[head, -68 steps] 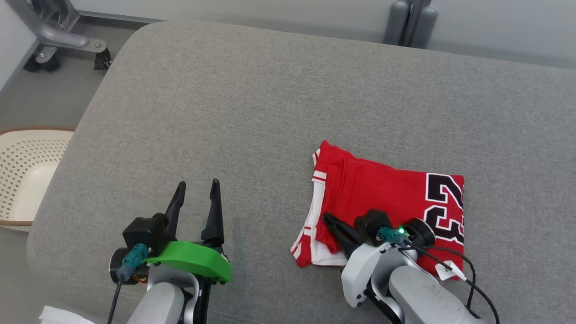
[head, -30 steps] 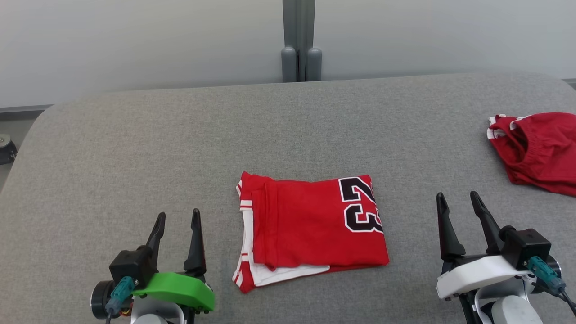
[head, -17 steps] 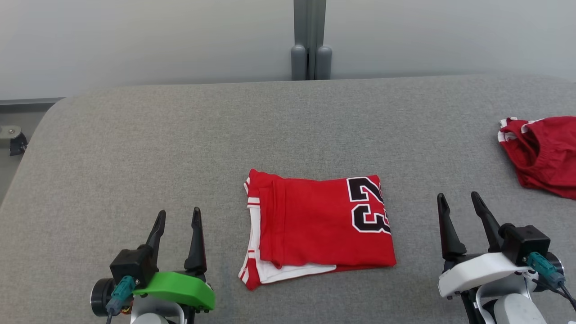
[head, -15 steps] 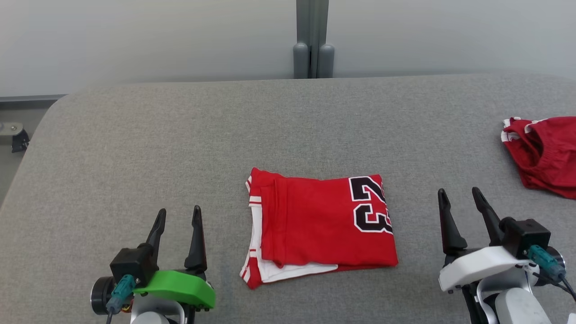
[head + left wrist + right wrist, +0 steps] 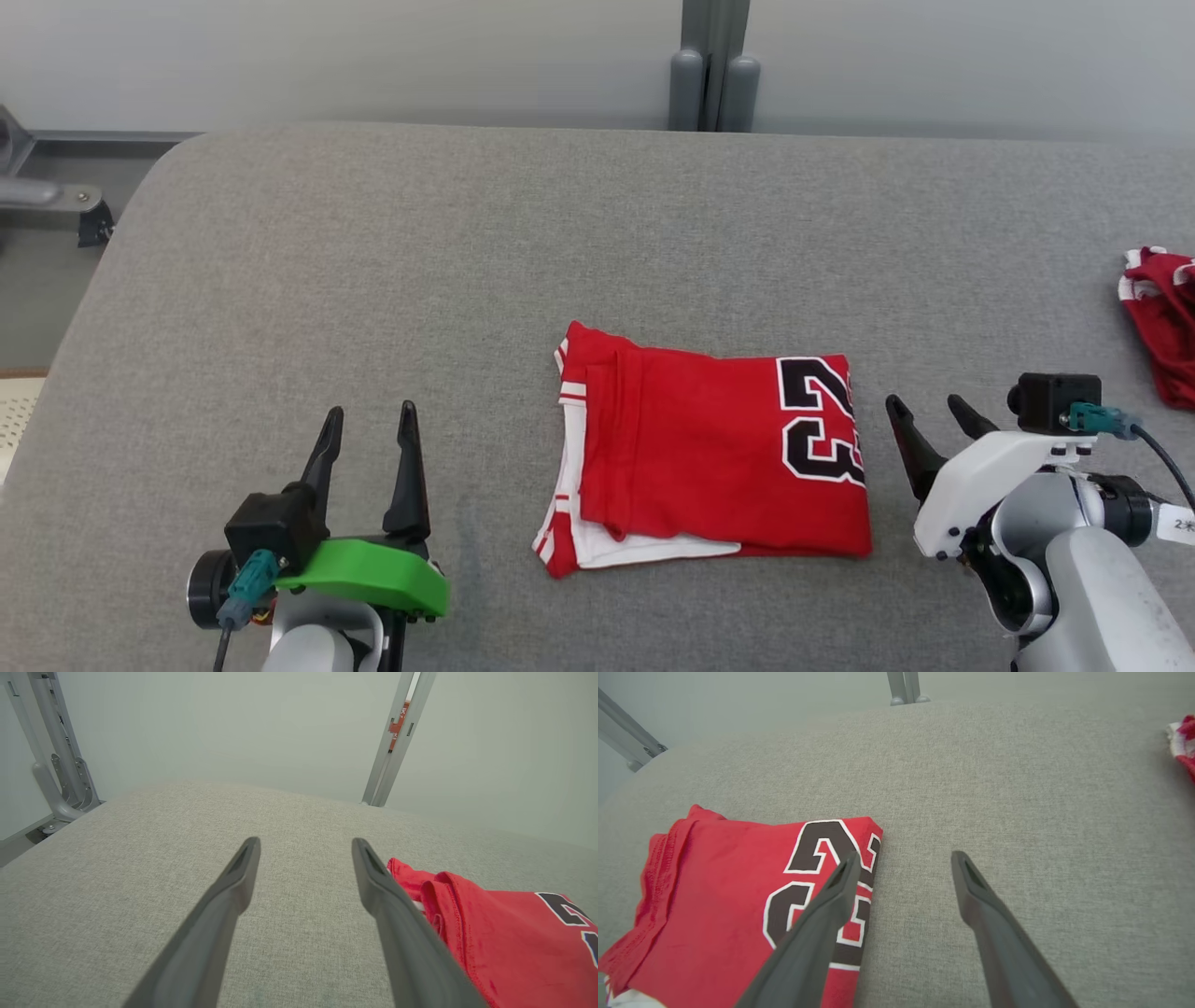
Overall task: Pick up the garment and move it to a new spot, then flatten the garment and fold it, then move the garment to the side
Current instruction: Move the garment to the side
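Note:
The garment (image 5: 709,453) is a red jersey with white trim and a black "23", folded into a flat rectangle in the middle of the grey cushion (image 5: 467,261). It also appears as the garment (image 5: 504,933) at the right of the left wrist view and the garment (image 5: 728,896) at the left of the right wrist view. My left gripper (image 5: 369,425) stands open to the left of it, apart from the cloth, with nothing between its fingers. My right gripper (image 5: 929,411) is open just off the garment's right edge, tilted down toward the cushion, holding nothing.
A second red-and-white garment (image 5: 1162,322) lies crumpled at the cushion's far right edge. A grey post (image 5: 714,65) stands behind the cushion against the pale wall. A metal frame foot (image 5: 56,201) and a perforated basket rim (image 5: 14,411) sit off the left edge.
The head camera has turned left, so the whole picture has shifted right. My right gripper has tipped forward beside the garment's right edge. The left gripper and the garment stay put.

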Controlling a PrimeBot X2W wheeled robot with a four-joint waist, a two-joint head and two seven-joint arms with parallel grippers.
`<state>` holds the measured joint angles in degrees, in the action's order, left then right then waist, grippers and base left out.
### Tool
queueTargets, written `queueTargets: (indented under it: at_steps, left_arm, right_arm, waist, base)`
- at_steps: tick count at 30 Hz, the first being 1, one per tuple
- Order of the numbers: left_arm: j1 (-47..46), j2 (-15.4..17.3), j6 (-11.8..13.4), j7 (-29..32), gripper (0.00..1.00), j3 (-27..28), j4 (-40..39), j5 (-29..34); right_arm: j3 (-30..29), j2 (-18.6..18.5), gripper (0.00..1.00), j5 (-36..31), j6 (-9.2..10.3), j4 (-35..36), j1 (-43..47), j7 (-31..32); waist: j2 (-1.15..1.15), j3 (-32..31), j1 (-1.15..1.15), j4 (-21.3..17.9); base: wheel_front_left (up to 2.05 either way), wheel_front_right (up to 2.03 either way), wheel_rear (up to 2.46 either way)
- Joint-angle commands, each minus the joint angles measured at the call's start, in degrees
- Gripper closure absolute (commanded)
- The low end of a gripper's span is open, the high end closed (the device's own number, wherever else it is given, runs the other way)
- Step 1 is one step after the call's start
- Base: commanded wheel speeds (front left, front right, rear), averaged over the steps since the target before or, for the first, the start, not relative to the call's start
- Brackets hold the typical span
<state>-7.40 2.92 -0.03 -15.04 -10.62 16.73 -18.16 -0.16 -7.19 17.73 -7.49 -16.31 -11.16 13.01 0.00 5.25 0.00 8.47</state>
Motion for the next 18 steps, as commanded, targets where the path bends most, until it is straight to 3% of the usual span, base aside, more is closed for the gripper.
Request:
queueTargets:
  at_steps: [1, 16, 17, 18]
  left_arm:
    - [-1.1, 0.0, 0.3, -0.2, 0.0, -0.1, -0.4, -0.5]
    - [-1.9, 0.0, 1.1, -0.2, 0.0, -0.1, -1.2, -1.2]
    - [-1.9, 0.0, 1.1, -0.2, 0.0, 0.0, -1.2, -1.1]
    - [-1.8, 0.0, 1.0, -0.2, 0.0, 0.1, -1.3, -1.0]
  right_arm:
    - [0.5, -0.7, 0.0, 1.3, 0.0, -1.1, -1.4, 0.9]
    - [6.8, -2.7, 0.0, 9.9, 0.0, -12.5, -5.4, 6.7]
    - [7.2, -2.7, 0.58, 10.3, 0.0, -12.9, -5.7, 6.5]
    - [7.6, -2.7, 0.82, 10.5, -0.01, -13.1, -5.9, 6.2]
  waist:
    - [0.0, 1.6, 0.0, 1.8]
    - [0.0, 4.0, 0.0, 6.1]
    - [0.0, 4.0, 0.0, 6.0]
    - [0.0, 4.0, 0.0, 5.8]
  base:
    - [0.0, 0.0, 0.0]
    - [0.0, 0.0, 0.0]
    - [0.0, 0.0, 0.0]
    - [0.0, 0.0, 0.0]
